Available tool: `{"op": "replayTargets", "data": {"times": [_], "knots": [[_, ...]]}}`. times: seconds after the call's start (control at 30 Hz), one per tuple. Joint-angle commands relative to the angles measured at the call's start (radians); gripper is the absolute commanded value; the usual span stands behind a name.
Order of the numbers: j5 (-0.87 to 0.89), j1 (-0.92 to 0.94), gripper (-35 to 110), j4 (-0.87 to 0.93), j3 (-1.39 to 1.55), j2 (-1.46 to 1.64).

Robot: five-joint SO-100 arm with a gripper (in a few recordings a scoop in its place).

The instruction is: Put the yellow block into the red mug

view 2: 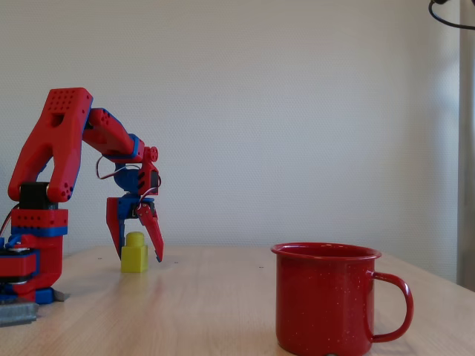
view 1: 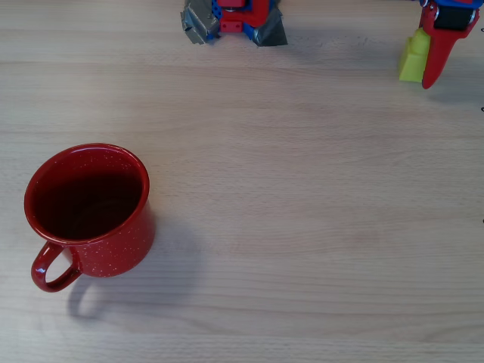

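Claw fingers point down and stand spread on either side of the yellow block, which sits upright on the desk; the jaws are released, not pressing it. Well apart from them the red mug stands upright near the opposite end of the desk, its handle turned away from the arm.

The overhead view looks straight down on the table while the fixed view sits low at table height, facing the far wall, both sharing the red mug and the arm
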Motion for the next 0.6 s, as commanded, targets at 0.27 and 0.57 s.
{"op": "replayTargets", "data": {"times": [0.27, 0.57], "knots": [[0.032, 0.018, 12, 0.023, 0.028, 0.081], [0.049, 0.034, 0, 0.006, 0.054, 0.118]]}}
